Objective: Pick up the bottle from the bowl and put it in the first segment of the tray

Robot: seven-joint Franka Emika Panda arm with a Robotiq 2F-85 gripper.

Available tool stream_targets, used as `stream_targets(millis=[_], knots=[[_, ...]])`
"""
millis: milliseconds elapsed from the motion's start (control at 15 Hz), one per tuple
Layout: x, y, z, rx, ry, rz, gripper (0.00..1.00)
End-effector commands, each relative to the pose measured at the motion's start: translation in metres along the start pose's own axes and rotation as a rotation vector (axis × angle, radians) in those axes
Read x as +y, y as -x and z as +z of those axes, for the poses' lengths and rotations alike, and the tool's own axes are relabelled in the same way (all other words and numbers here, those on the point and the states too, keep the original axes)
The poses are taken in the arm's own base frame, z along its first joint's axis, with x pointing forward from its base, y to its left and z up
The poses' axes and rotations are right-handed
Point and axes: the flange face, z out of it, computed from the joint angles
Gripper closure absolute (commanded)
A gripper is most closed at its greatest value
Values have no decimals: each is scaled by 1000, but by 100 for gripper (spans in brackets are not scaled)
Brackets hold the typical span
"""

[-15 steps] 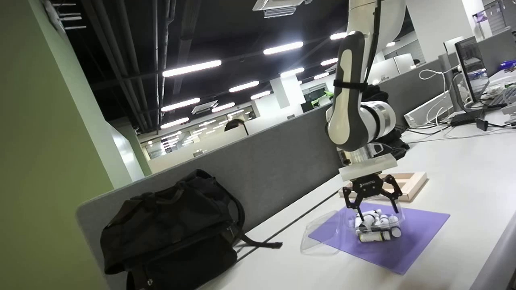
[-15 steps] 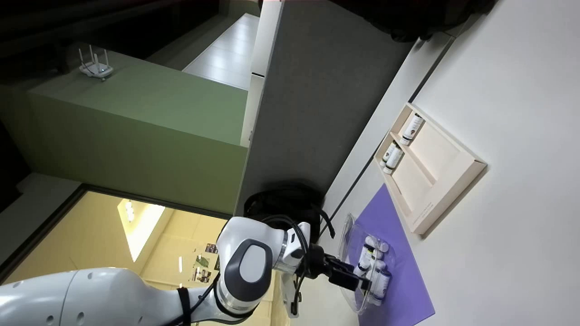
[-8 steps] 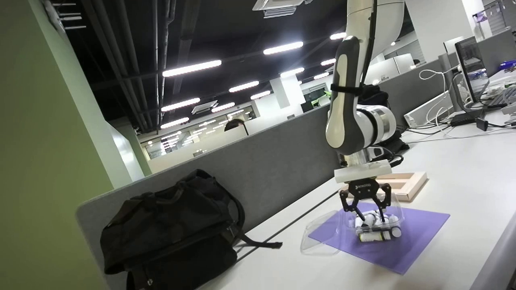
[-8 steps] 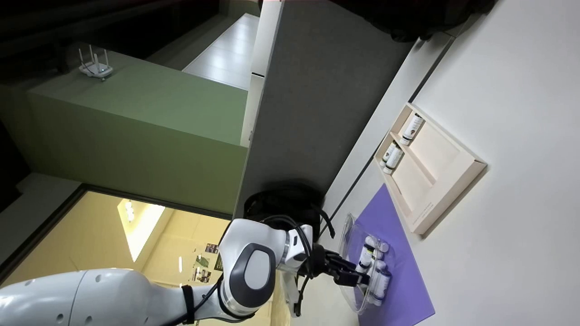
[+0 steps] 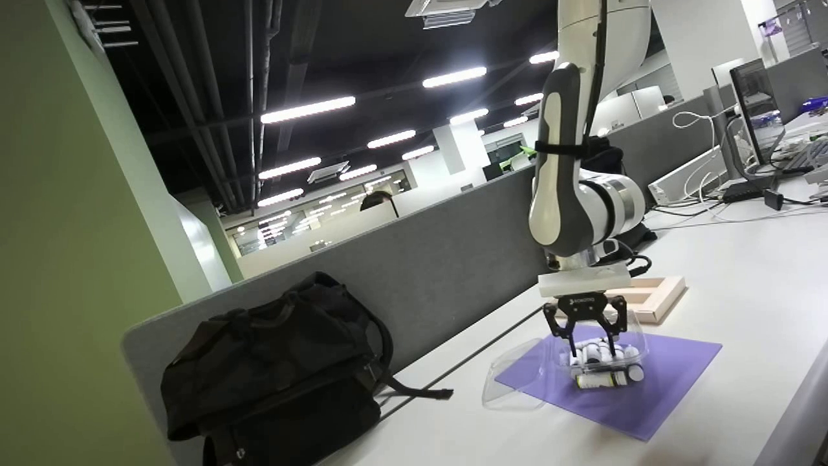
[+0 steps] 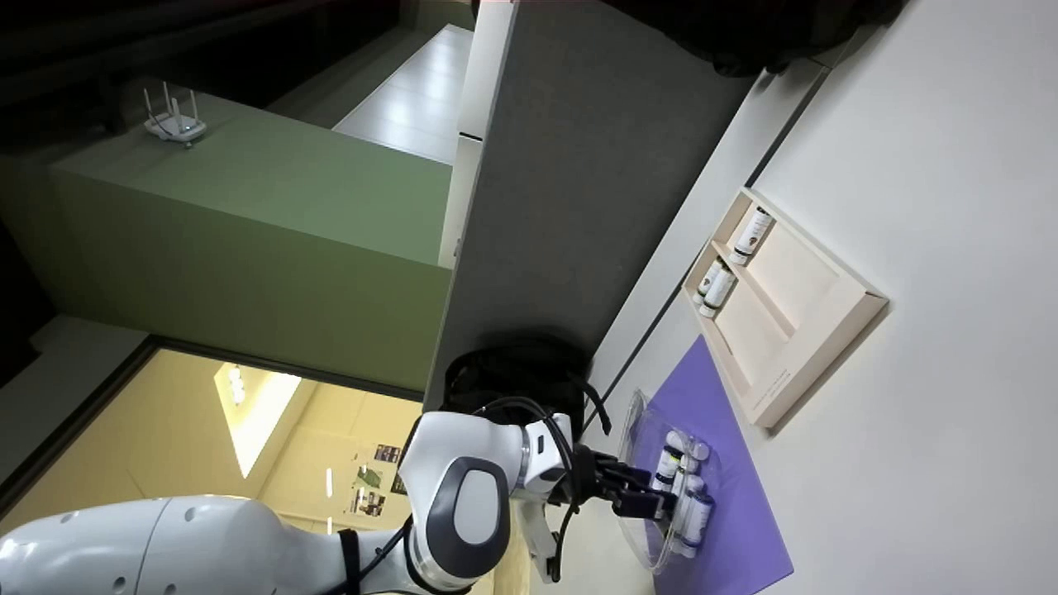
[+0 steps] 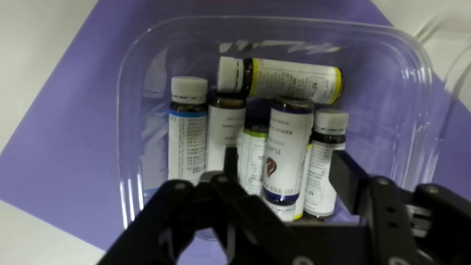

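Observation:
The bowl is a clear plastic rectangular container holding several small white-labelled bottles. In the wrist view, a purple-banded bottle lies on top, cap towards the gripper. My gripper is open, its fingers apart on either side of that bottle. In both exterior views the gripper points down at the bottles in the container; contact cannot be told. The light-wood tray has low-walled segments. One bottle lies in one segment, two more in another. The gripper partly hides the tray in an exterior view.
The container stands on a purple sheet on the white table. A clear lid lies beside it. A grey partition runs along the table, with a black backpack against it. A monitor and cables stand farther off.
My gripper has moved lower over the container and its wrist has tilted so that the fingers point straighter down. The fingers look closer together than a second ago. Bottles in the tray have not moved.

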Motion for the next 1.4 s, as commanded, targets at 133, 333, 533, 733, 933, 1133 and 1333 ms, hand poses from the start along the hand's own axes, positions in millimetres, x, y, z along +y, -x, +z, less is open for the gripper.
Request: stream_targets(millis=[133,333,533,733,933,1133,1333], knots=[[3,-3,2,-78,53,-28,72],[10,-9,-2,-42,110,-158,88],[12,-14,-14,-22,185,-300,88],[13,-24,-37,2,266,-477,88],[6,-39,-63,3,353,-642,88],[-5,-52,-90,-3,450,-794,88],[-4,-52,-88,-9,458,-801,63]])
